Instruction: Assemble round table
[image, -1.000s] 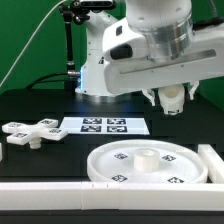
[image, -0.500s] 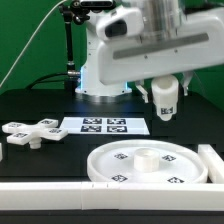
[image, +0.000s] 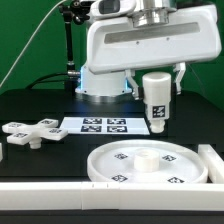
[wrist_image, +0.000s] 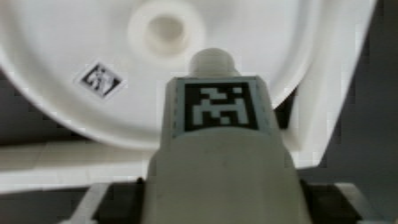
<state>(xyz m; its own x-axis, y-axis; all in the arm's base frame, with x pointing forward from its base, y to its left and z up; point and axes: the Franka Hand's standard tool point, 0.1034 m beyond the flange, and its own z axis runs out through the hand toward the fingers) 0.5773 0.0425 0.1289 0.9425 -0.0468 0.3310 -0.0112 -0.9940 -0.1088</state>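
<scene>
Exterior view: I see the claw (image: 157, 86) clamped on the post (image: 157, 110), upright, raised off the disc (image: 104, 161).

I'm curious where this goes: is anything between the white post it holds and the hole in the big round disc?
Nothing visible. The post hangs in the air short of the disc, and the space down to its centre hole looks open.

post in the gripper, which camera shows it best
The exterior view: the post hangs nearly whole and upright in the gripper, above the disc. The wrist view shows only its tagged side close up, with the disc behind.
</scene>
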